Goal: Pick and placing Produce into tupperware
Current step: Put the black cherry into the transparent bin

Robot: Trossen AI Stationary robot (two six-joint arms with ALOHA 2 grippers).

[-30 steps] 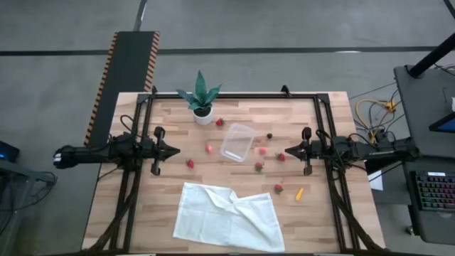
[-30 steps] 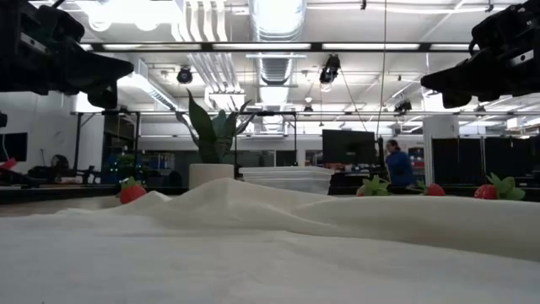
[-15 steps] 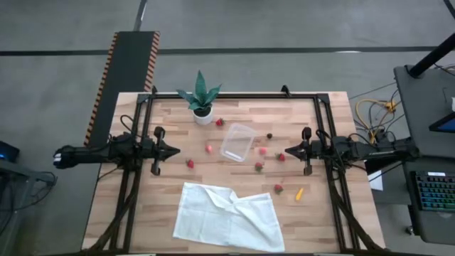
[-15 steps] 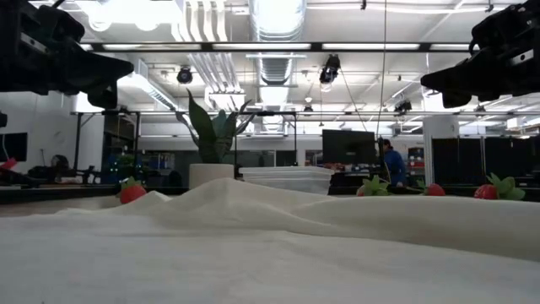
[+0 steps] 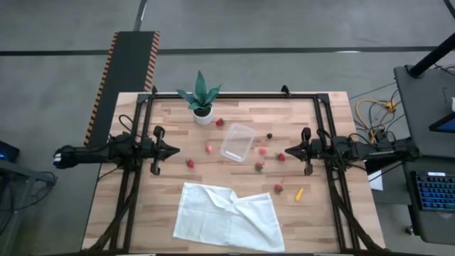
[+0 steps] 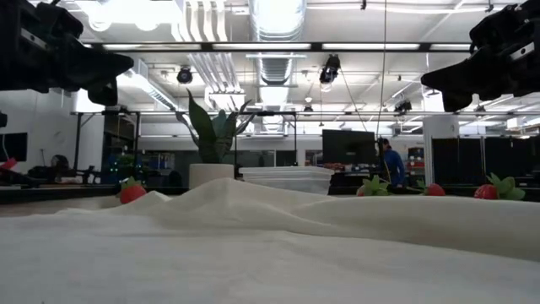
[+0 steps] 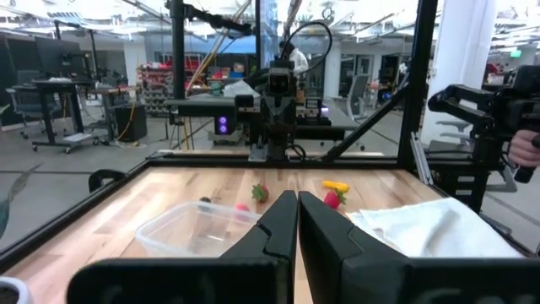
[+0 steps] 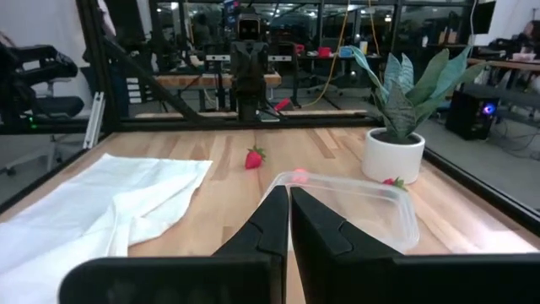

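Observation:
The clear tupperware (image 5: 237,141) rests on its base mid-table, also seen in the left wrist view (image 7: 196,231) and right wrist view (image 8: 364,201). Red strawberry pieces lie scattered around it on the wood: one by the pot (image 5: 220,122), two left of the tupperware (image 5: 209,148) (image 5: 190,163), several to its right (image 5: 263,151) (image 5: 259,166) (image 5: 278,188). A dark berry (image 5: 269,136) and an orange piece (image 5: 299,193) lie on the right. My left gripper (image 5: 176,151) (image 7: 297,207) hovers shut left of the tupperware. My right gripper (image 5: 286,151) (image 8: 288,196) hovers shut on its right.
A white cloth (image 5: 227,217) lies rumpled along the near edge and fills the foreground of the low view (image 6: 270,245). A green plant in a white pot (image 5: 201,103) stands near the far edge. A black frame (image 5: 234,95) borders the table. A person (image 6: 391,162) walks far behind.

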